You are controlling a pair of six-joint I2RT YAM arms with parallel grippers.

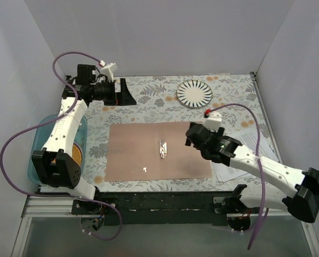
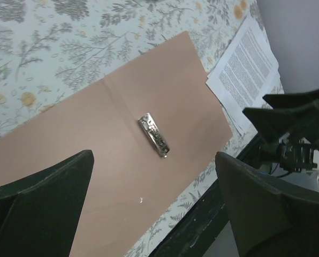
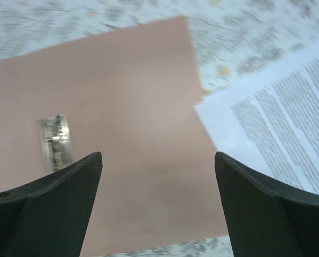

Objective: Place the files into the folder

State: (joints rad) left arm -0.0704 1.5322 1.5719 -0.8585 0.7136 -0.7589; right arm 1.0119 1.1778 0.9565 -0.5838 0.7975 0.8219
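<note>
Files (image 2: 245, 69) beside open folder (image 2: 95, 144), overhead mostly under right arm (image 1: 266, 168)

The folder (image 1: 149, 152) lies flat mid-tabletop (image 1: 149, 104), fastener (image 1: 162, 149) on it; the files (image 1: 253, 140) just right, plate (image 1: 194, 93) behind, tray (image 1: 37, 136) left.

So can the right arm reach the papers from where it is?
Probably yes: the open right gripper hangs at the edge of the folder, beside the papers, nothing lying on them.
</note>
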